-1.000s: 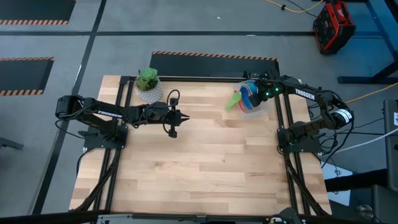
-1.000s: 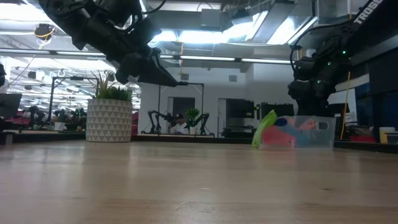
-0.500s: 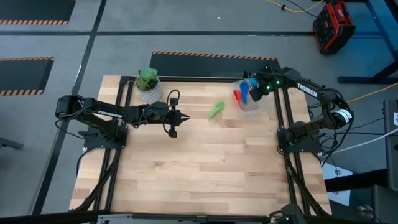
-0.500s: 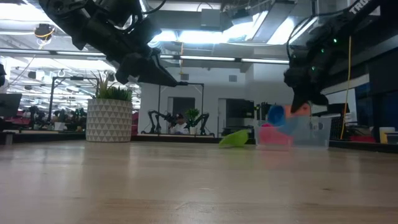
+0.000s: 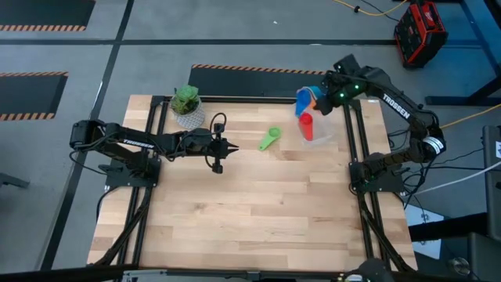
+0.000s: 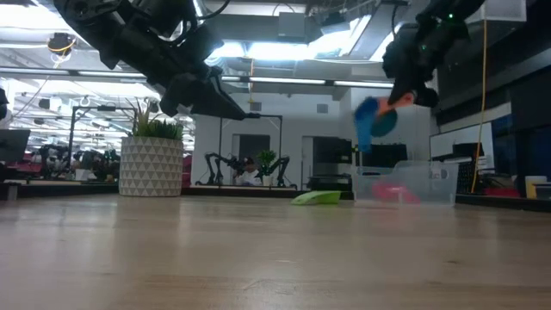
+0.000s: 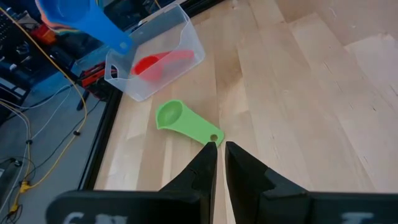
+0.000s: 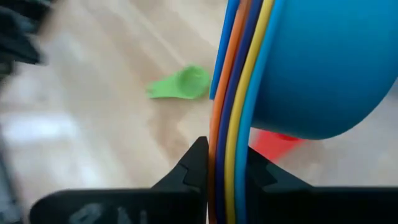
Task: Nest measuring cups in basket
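My right gripper (image 5: pixel 319 98) is raised over the far right of the table, shut on a nested stack of measuring cups (image 5: pixel 304 98), blue outermost with orange, yellow and dark blue rims (image 8: pixel 323 68). The stack hangs above the clear basket (image 5: pixel 322 135), which stands on the table (image 6: pixel 430 176). A red cup (image 5: pixel 307 125) lies inside the basket (image 7: pixel 158 62). A green cup (image 5: pixel 271 139) lies on the bare wood left of the basket (image 7: pixel 183 121). My left gripper (image 5: pixel 221 149) hovers shut over the table's middle left, its fingertips toward the green cup (image 7: pixel 217 155). My right gripper pinches the stacked flat handles (image 8: pixel 227 143) of the nested cups between its two fingers (image 8: pixel 194 163), several layers edge-on. It comes slanting down from the table's right. The stack (image 6: pixel 375 120) is lifted clear above the basket, tipped with its bowls sideways.
A green plant in a white patterned pot (image 5: pixel 186 106) stands near the far left corner (image 6: pixel 152 159). Bare wood stretches across the middle and near side of the table. Black frame rails run along both sides.
My right gripper rose out of the basket and moved toward the far edge, lifting the blue-orange stack clear. The green cup, which leaned out of the basket, fell onto the table to the basket's left. The red cup stayed inside.
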`<act>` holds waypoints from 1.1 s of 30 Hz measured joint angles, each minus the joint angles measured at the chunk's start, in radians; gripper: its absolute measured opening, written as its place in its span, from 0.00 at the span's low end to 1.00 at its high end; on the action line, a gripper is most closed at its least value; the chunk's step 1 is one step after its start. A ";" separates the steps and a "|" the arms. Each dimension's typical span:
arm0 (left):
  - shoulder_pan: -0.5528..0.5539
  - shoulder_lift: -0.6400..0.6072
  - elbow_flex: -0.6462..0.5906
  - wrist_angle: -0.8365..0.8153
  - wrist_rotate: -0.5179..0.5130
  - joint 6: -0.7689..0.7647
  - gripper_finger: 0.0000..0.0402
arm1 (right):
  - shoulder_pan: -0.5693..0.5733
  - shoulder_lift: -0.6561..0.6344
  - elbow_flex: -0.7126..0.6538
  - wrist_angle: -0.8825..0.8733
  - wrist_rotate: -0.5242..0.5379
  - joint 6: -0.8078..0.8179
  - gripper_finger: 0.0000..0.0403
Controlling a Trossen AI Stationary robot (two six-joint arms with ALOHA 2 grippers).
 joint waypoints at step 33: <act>0.000 0.000 0.000 0.000 0.008 0.000 0.07 | 0.539 0.000 -0.628 0.855 -0.478 0.641 0.11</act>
